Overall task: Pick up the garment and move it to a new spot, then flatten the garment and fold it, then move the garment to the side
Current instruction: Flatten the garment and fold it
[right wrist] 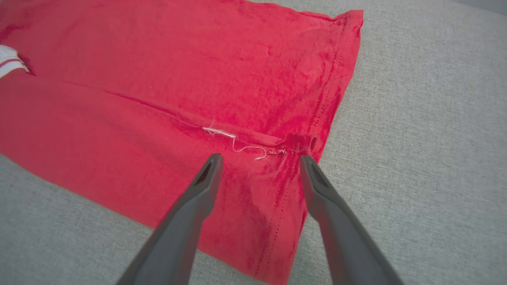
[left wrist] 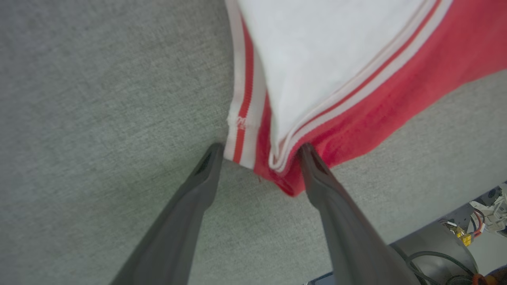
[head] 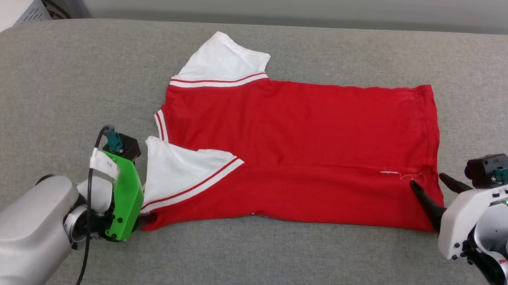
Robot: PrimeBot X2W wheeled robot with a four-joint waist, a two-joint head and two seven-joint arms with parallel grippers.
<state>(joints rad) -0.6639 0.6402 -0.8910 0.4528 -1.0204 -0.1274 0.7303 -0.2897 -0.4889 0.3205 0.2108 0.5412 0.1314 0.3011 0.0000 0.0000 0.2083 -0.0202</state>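
On the grey padded surface (head: 63, 82), the garment (head: 297, 154) lies mid-frame, sideways: collar end at 9 o'clock, hem at 3 o'clock. Its near long side is folded up over the body, and one white sleeve (head: 223, 61) sticks out at 11 o'clock. Left gripper (head: 143, 217) at the garment's 8 o'clock corner, jaws wide; the striped shoulder corner lies between the fingers (left wrist: 198, 186), not pinched. Right gripper (head: 428, 180) at 4 o'clock over the hem corner, jaws wide, holding nothing. Loose white thread (right wrist: 237, 142) just past its tips.
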